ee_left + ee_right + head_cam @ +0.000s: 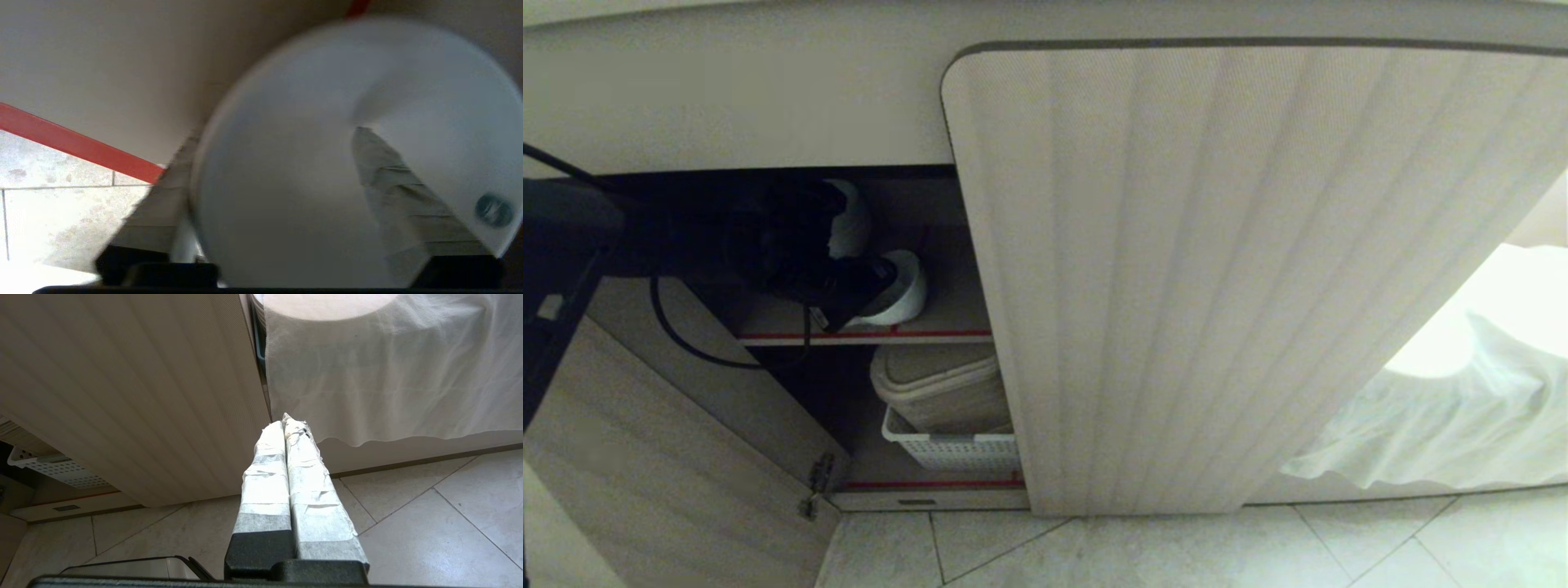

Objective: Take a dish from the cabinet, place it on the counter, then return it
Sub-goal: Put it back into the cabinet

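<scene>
Left gripper [854, 294] is inside the open cabinet [1176, 286], at the upper shelf [931, 334] with the red front edge. Fingers [404, 204] are spread, one inside the dish [900, 287] and one outside its wall, loose around the rim, no clamp visible. The dish sits on that shelf near the front edge; another white bowl [851, 224] is behind it. Lower shelf: beige bin [943, 388] in a white basket [952, 447]. Right gripper [284, 426] is parked low over the floor tiles [408, 522] near the closed ribbed door, fingers pressed together, empty.
</scene>
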You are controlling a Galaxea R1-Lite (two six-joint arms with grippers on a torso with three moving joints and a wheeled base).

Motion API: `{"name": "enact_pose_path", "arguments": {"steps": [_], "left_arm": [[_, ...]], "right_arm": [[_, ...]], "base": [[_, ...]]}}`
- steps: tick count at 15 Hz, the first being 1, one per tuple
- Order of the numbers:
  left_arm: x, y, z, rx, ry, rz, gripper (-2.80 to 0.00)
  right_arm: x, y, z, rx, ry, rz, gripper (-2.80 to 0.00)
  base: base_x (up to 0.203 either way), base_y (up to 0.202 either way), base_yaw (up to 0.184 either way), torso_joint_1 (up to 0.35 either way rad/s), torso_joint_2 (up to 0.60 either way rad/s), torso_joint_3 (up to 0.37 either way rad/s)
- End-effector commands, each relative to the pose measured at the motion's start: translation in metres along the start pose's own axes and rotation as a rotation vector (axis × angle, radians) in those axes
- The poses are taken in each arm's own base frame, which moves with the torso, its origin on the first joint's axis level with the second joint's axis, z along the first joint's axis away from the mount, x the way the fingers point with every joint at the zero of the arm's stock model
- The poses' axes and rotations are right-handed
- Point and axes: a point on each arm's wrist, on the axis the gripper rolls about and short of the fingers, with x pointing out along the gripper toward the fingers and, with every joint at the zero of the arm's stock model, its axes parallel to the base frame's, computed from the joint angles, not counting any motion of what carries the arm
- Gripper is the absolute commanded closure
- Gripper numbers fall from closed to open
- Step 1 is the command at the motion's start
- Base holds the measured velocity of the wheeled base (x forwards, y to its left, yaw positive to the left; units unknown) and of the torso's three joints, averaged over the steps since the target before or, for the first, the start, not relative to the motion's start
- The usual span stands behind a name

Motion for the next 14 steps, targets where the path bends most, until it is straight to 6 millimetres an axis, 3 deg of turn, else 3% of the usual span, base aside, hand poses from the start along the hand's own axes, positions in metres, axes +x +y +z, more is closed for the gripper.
{"name": "enact_pose_path", "arguments": {"steps": [1, 14], "left_arm": [[0.001, 0.0, 0.0, -0.004, 0.001, 0.0, -2.8], [-0.004, -0.014, -0.001, -0.015, -0.032, -0.018, -2.8]], "right_arm": [[0.0, 0.0, 0.0, 0.001, 0.001, 0.0, 0.0], [0.0, 0.0, 0.0, 0.001, 0.001, 0.0, 0.0]], "base": [[0.0, 0.0, 0.0, 0.0, 0.0, 0.0], [0.0, 0.0, 0.0, 0.0, 0.0, 0.0]]}}
